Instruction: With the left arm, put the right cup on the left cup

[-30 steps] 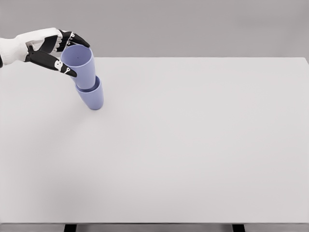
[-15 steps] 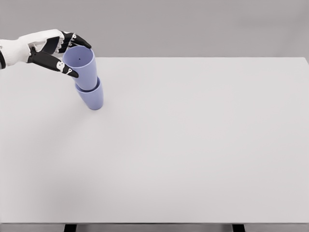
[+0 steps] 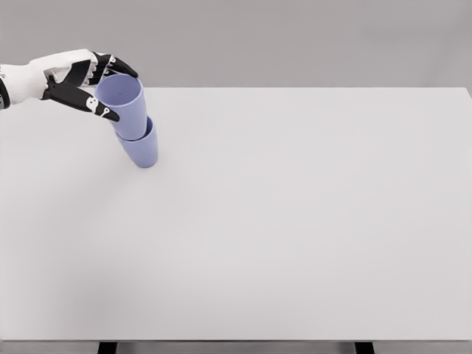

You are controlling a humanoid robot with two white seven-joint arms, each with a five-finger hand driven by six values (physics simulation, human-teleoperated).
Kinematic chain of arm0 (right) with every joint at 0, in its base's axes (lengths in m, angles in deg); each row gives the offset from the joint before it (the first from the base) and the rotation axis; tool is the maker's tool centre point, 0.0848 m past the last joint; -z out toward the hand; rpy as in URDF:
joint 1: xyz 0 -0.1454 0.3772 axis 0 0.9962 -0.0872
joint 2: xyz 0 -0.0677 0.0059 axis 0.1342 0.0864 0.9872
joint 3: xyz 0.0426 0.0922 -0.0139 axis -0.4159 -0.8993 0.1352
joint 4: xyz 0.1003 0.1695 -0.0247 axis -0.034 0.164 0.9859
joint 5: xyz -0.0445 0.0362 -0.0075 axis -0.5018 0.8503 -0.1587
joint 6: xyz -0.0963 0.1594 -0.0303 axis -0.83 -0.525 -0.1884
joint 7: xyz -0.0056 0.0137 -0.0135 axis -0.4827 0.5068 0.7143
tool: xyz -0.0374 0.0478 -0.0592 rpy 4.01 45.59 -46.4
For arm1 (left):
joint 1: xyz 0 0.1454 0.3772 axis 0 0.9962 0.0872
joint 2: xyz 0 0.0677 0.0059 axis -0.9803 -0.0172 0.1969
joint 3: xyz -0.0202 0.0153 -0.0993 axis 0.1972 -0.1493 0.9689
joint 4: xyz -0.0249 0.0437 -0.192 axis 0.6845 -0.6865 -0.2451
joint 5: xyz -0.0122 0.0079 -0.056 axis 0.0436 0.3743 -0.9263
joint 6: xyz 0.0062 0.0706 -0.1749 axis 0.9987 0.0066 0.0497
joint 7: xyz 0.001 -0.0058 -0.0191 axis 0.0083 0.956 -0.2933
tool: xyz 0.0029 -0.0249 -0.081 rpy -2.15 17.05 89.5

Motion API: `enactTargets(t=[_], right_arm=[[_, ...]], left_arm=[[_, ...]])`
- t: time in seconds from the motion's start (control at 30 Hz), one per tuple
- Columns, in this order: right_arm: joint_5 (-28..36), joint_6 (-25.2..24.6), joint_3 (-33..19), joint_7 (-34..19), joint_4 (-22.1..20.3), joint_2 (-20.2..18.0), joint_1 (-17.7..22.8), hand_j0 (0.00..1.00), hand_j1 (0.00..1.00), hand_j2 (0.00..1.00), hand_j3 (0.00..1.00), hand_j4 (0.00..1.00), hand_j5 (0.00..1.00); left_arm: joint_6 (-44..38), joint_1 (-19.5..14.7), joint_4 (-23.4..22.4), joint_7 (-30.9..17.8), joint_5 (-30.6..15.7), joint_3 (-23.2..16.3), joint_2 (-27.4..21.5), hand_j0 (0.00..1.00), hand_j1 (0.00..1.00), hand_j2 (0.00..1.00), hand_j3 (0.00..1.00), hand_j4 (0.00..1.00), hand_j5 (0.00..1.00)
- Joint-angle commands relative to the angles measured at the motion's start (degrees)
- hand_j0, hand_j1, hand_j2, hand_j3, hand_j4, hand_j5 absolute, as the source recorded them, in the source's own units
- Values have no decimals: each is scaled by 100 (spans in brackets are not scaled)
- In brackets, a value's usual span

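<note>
Two light purple cups stand nested at the table's far left, and the stack leans to the left. The upper cup [image 3: 130,112] sits inside the lower cup [image 3: 144,152], which rests on the white table [image 3: 295,221]. My left hand [image 3: 120,93] comes in from the upper left and is shut on the upper cup at its rim. Its thumb lies on the near left side and its fingers [image 3: 122,68] curl over the far side. The right arm does not show.
The table's back edge runs just behind the cups. Its left edge is out of frame close to the hand, and black table legs [image 3: 108,347] show at the bottom.
The upper cup has sunk slightly deeper into the lower cup. My left hand has shifted a little toward the front while staying at the rim.
</note>
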Motion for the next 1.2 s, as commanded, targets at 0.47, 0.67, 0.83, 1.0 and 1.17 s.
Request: enactTargets(t=[0.47,0.67,0.83,1.0,1.17], right_arm=[[1,0,0,0,1,-1,0,100,100,100,100,100,100],[1,0,0,0,1,-1,0,100,100,100,100,100,100],[1,0,0,0,1,-1,0,100,100,100,100,100,100],[1,0,0,0,1,-1,0,100,100,100,100,100,100],[1,0,0,0,1,-1,0,100,100,100,100,100,100]], left_arm=[[19,26,-45,18,1,15,92,74,74,74,74,74,74],[19,26,-98,18,1,41,84,74,74,74,74,74,74],[19,9,-282,18,10,32,101,74,74,74,74,74,74],[19,9,-361,18,36,32,189,74,74,74,74,74,74],[19,9,-361,18,45,32,233,74,74,74,74,74,74]])
